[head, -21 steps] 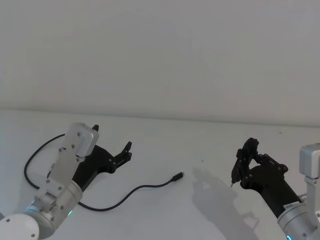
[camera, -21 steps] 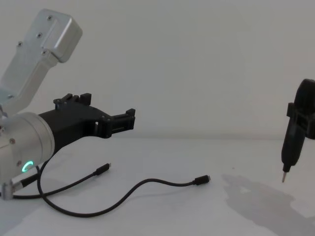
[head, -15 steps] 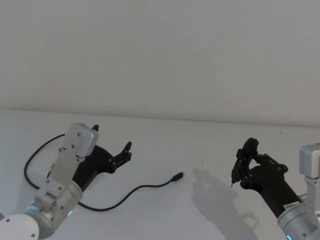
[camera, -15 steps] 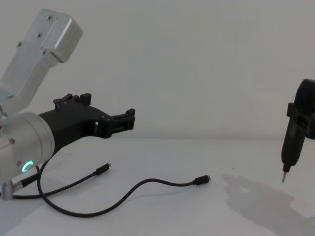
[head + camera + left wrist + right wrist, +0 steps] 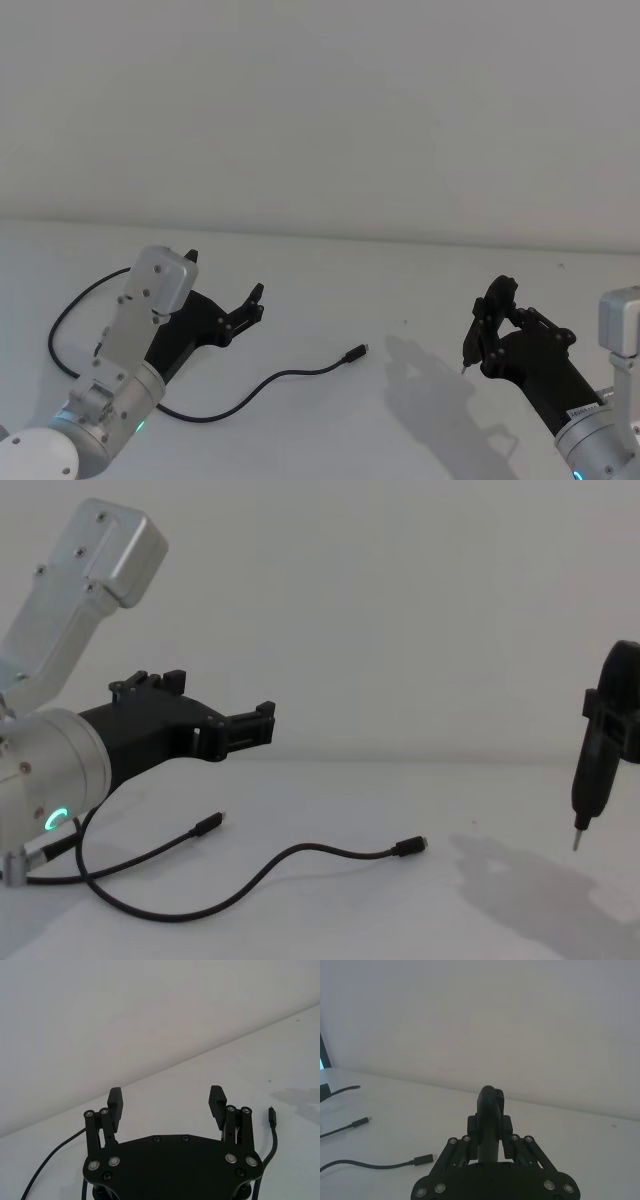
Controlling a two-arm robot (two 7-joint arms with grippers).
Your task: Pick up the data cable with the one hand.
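Approach step: left claw [image 5: 257, 302], fingers spread, above cable [image 5: 300, 373] on tabletop [image 5: 330, 290]; right claw [image 5: 474, 340] closed, well aside. Next: descent onto cable, then closing.

My left arm [image 5: 105, 395], silver with a green light ring, reaches forward at the lower left. My left claw [image 5: 255, 303], black and two-fingered, points forward and to the right. Its fingers [image 5: 216, 1101] are spread wide with nothing between them. My right arm [image 5: 600, 440], also silver, stands at the lower right. My right claw [image 5: 492, 310], black, is raised with its fingers closed around a black pen-like tool.
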